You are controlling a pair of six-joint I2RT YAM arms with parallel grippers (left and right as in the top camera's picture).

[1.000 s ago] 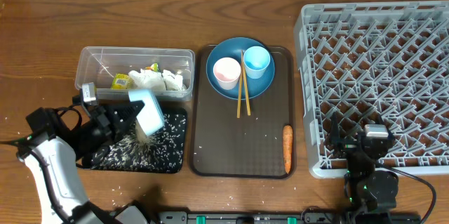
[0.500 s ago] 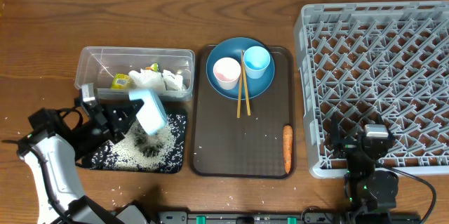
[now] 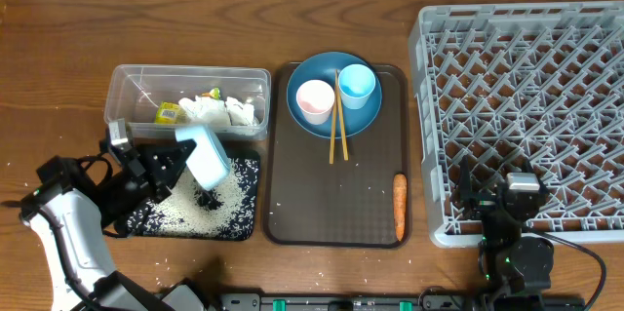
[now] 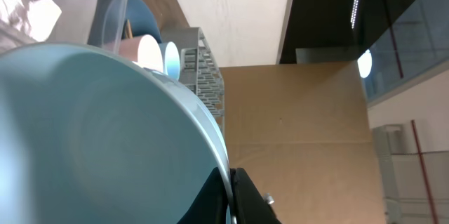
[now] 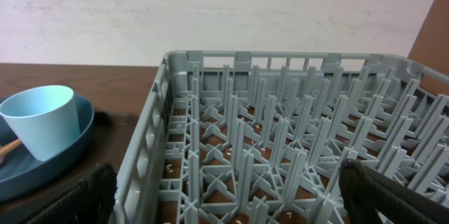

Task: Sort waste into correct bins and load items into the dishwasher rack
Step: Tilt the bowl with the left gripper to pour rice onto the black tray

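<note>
Left tool [image 3: 168, 167] grips the bowl [image 3: 205, 155] tilted over the black tray [image 3: 255, 194] of rice [image 3: 180, 210]; right tool [image 3: 499, 194] sits spread and empty at the rack [image 3: 526, 87] edge

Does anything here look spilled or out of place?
Nothing looks spilled; the rice sits inside the black tray. A carrot lies alone on the brown tray.
</note>
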